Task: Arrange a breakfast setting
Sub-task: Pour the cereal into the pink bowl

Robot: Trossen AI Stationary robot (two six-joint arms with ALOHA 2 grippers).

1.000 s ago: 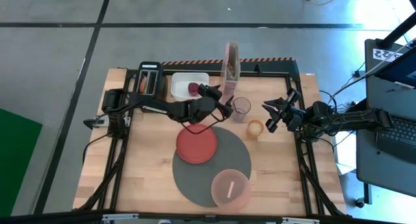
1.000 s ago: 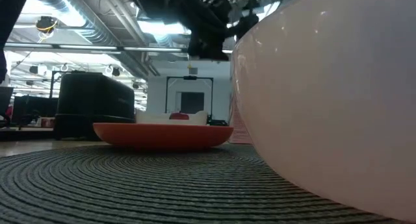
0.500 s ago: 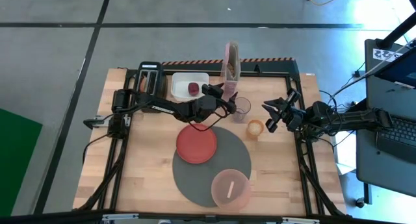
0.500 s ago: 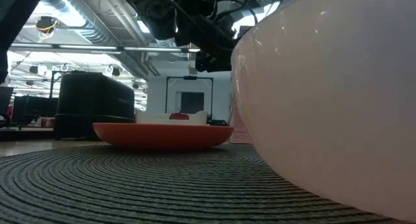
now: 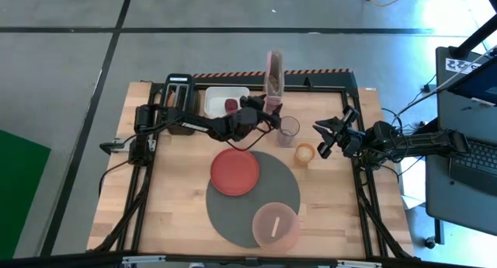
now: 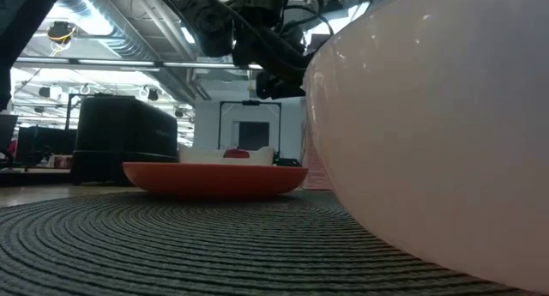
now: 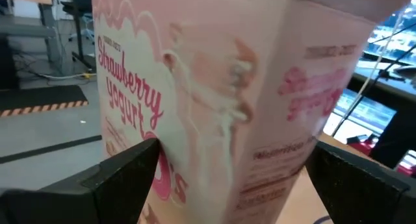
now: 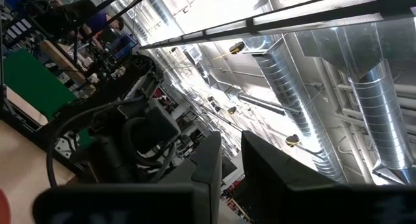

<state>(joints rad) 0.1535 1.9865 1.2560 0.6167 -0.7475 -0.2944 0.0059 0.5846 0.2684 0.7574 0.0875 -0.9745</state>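
Observation:
The pink cereal box [image 5: 276, 72] stands upright near the table's far edge. My left gripper [image 5: 270, 113] is level and open, with one finger on either side of the box [image 7: 214, 74] and close to it; I see no touch. The red plate [image 5: 234, 172] and the pink bowl [image 5: 276, 225], which has the thin spoon [image 5: 274, 224] in it, rest on the round dark-grey mat [image 5: 252, 194]. The small orange cup stands on the wood right of the mat. The dark-red fruit piece [image 5: 231, 105] sits in the white tub [image 5: 225, 101]. My right gripper [image 5: 328, 140] waits at the right, tipped upward and slightly open.
A clear cup [image 5: 289, 128] stands just right of my left gripper, in front of the cereal box. The black toaster [image 5: 178, 93] is at the far left. In the low view the bowl [image 6: 429, 133] fills the right side and the plate [image 6: 214, 178] lies on the mat [image 6: 171, 244].
My left gripper has gone toward the table's far edge and a little down, rolling slightly, until its open fingers came to either side of the cereal box. The box has turned a little, and my right arm has kept still.

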